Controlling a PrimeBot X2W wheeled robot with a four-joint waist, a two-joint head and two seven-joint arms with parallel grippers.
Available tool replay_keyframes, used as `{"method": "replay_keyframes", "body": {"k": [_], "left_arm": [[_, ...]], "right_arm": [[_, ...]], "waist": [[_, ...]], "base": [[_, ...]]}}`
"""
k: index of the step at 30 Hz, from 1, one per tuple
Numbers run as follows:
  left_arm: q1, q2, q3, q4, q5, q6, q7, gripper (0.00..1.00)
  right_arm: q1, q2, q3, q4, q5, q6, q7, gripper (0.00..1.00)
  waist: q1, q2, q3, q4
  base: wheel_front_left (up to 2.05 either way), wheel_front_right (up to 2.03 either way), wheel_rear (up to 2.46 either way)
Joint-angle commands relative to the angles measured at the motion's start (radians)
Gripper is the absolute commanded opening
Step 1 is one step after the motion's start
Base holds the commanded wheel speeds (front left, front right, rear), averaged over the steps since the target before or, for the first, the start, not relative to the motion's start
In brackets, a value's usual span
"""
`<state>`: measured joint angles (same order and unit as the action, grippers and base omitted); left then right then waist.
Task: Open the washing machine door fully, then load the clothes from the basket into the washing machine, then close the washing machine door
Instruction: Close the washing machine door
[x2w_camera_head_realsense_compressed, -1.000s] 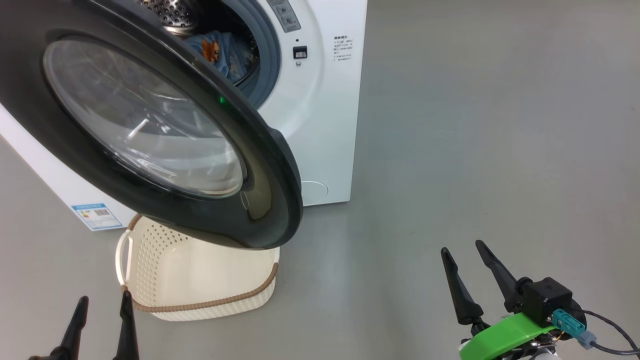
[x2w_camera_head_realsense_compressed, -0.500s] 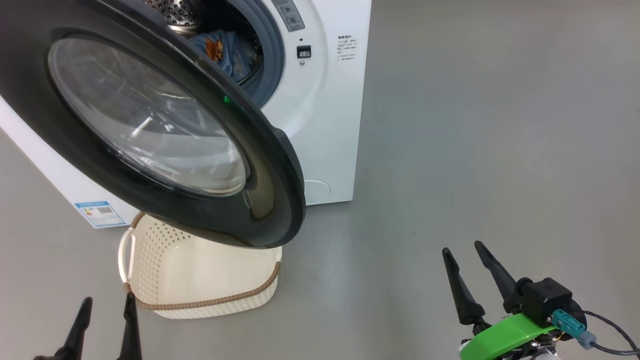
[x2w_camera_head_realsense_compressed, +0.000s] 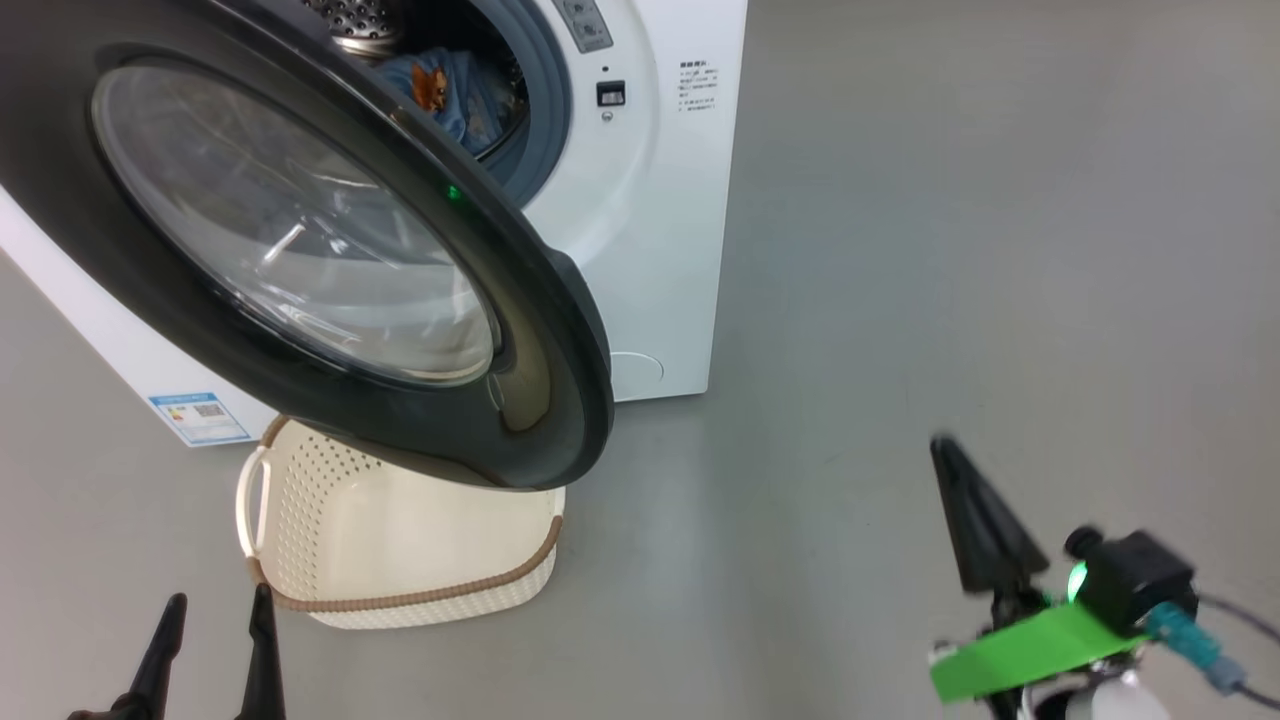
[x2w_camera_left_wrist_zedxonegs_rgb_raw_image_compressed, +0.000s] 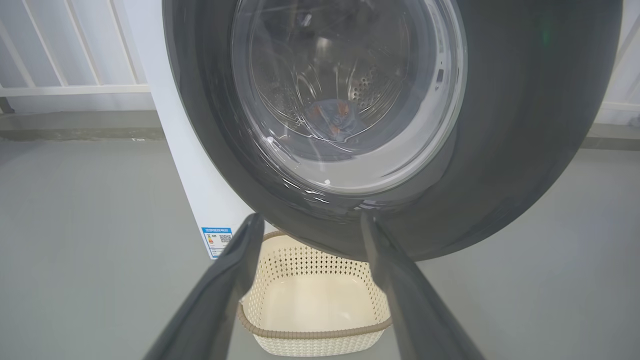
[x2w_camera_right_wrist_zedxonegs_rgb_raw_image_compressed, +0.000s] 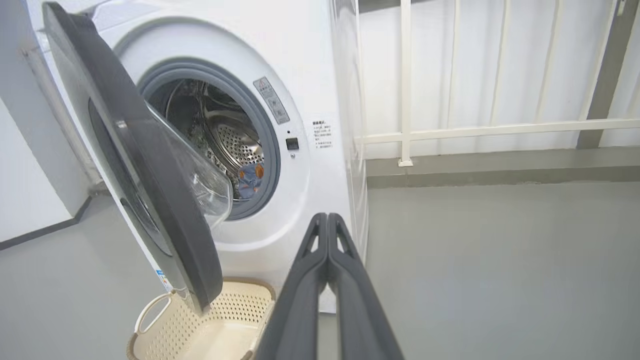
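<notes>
Head view is showing me the small cream-white perforated plastic basket (x2w_camera_head_realsense_compressed: 300, 500) with a brown woven-look rim, sitting on the grey floor (x2w_camera_head_realsense_compressed: 950, 250) just in front of the big white front-loading washing machine (x2w_camera_head_realsense_compressed: 660, 230). The part of its inside that I can see is showing bare plastic. The light blue clothes with orange-brown prints (x2w_camera_head_realsense_compressed: 455, 90) are lying inside the perforated steel drum. The large round washing machine door (x2w_camera_head_realsense_compressed: 290, 230), glossy black rim around bulging clear glass, is standing swung out, hanging over the basket's far end and hiding it. To the right of the machine the floor is lying open.

The left gripper (x2w_camera_head_realsense_compressed: 218, 597) is hovering near the basket's near rim, fingers spread apart, holding nothing. The right gripper (x2w_camera_head_realsense_compressed: 945, 455), blurred, is hanging over open floor well apart from the door, fingers pressed together on nothing. The frame's top edge is cutting off the drum's upper part.
</notes>
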<state>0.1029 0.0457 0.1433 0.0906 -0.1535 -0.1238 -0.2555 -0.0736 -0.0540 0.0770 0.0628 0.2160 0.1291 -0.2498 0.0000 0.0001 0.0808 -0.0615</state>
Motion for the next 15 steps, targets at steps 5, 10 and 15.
{"method": "replay_keyframes", "body": {"k": [5, 10, 15], "left_arm": [[-0.036, 0.006, 0.036, -0.022, 0.005, -0.004, -0.006, 1.0], [-0.046, 0.005, 0.027, -0.019, 0.003, -0.005, -0.006, 1.0], [-0.059, 0.005, 0.011, -0.014, -0.001, -0.005, -0.006, 1.0]], "right_arm": [[-0.101, 0.001, 0.073, -0.22, 0.047, 0.002, -0.012, 0.0], [-0.183, -0.017, 0.162, -0.415, 0.07, 0.002, -0.012, 0.0], [-0.241, -0.054, 0.299, -0.496, 0.094, 0.002, -0.012, 0.0]], "waist": [[0.0, -0.0001, 0.007, 0.005], [0.0, -0.0001, 0.012, 0.018], [0.0, -0.0001, 0.02, 0.039]], "base": [[0.0, 0.0, 0.0], [0.0, 0.0, 0.0], [0.0, 0.0, 0.0]]}}
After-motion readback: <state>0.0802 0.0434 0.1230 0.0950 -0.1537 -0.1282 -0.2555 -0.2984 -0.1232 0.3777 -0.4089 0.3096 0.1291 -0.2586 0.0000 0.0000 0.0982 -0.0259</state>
